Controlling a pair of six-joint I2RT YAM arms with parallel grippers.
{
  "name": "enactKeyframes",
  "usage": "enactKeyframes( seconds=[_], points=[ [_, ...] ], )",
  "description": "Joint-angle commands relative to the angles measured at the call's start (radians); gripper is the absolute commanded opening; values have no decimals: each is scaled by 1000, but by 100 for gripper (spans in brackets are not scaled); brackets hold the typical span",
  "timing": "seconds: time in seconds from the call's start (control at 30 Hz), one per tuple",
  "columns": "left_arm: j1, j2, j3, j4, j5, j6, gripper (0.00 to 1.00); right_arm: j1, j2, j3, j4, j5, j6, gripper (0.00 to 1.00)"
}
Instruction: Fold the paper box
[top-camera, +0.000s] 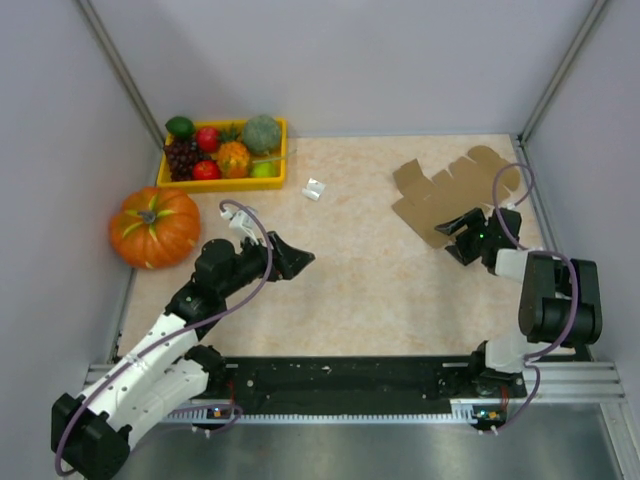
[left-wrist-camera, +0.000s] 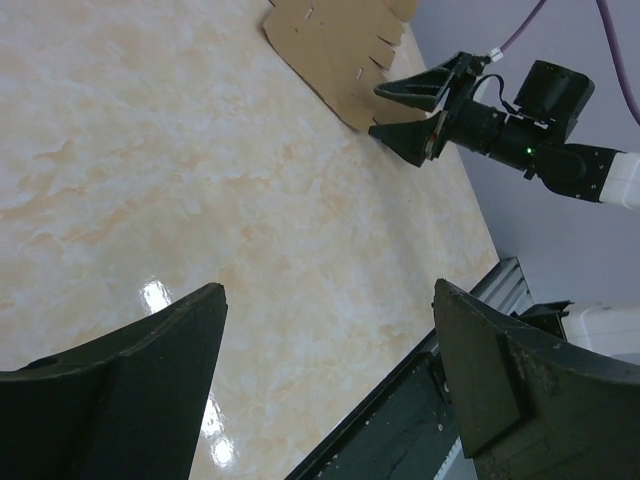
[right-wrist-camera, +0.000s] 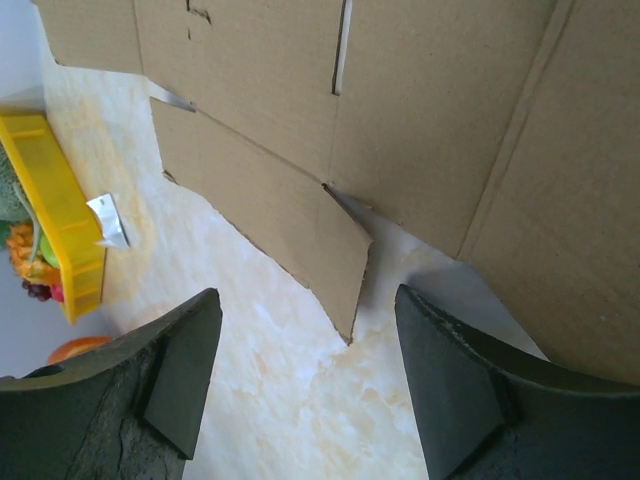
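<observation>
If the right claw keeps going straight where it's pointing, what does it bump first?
Probably the paper box, its near flap lying flat just ahead of the open right gripper.

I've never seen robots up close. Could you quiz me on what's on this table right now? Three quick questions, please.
1. True or false: the paper box is already folded up.
2. Which arm has its fingers at the box's edge? A) the left arm B) the right arm
3. Fill in: the pumpkin sits near a ___ tray.

Key: 1 false, it lies flat and unfolded. 2 B, the right fingers stand open at the cardboard's near edge, gripping nothing. 3 yellow.
</observation>
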Motion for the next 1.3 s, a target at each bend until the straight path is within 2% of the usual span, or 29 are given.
enactKeyframes(
  seconds=[0.0, 0.07, 0.17, 0.27, 0.3, 0.33, 0.37, 0.5, 0.57, 0.63, 0.67, 0.73, 0.77, 0.83, 0.87, 0.97, 1.03, 1.27],
  points=[
    [-10, -9, -4, 35, -58, 4, 88, 8, -22, -51, 12, -9, -63, 71],
    [-12, 1, -6, 35, -59, 6, 88, 8, -2, -61, 67, -30, -60, 71],
    [-18, 34, -12, 56, -53, -10, 87, 10, 85, -43, 165, -74, -24, 64],
    [-19, 75, -35, 133, -42, -71, 86, 30, 157, -26, 258, -102, 29, 29],
    [-19, 109, -43, 162, -27, -92, 86, 36, 170, -26, 280, -114, 51, 3],
    [-21, 129, -62, 214, -10, -128, 84, 59, 171, -29, 303, -130, 61, 0],
    [-24, 155, -72, 312, 3, -143, 83, 71, 161, -41, 340, -136, 72, 0],
    [-39, 347, -66, 463, -4, -250, 83, 146, 60, -90, 368, -153, 138, 0],
    [-67, 467, -53, 573, -79, -335, 89, 198, -21, -153, 404, -142, 181, 0],
    [-91, 553, -70, 728, -175, -407, 90, 226, -65, -202, 473, -130, 274, 0],
    [-123, 643, -67, 791, -209, -422, 91, 249, -80, -248, 502, -124, 307, 0],
    [-148, 743, -22, 932, -248, -461, 91, 275, -128, -287, 555, -95, 388, 0],
    [-171, 837, 2, 980, -243, -461, 91, 298, -143, -311, 559, -85, 407, 0],
    [-206, 911, 64, 1092, -272, -439, 90, 313, -183, -322, 543, -75, 434, 0],
    [-241, 976, 80, 1130, -345, -426, 91, 323, -197, -337, 541, -69, 442, 0],
    [-269, 1079, 115, 1286, -377, -393, 89, 332, -240, -360, 523, -64, 462, 0],
    [-277, 1118, 128, 1343, -386, -402, 87, 336, -267, -367, 510, -78, 459, 0],
    [-279, 1212, 175, 1316, -371, -450, 75, 396, -319, -390, 475, -52, 457, 0]
  ],
)
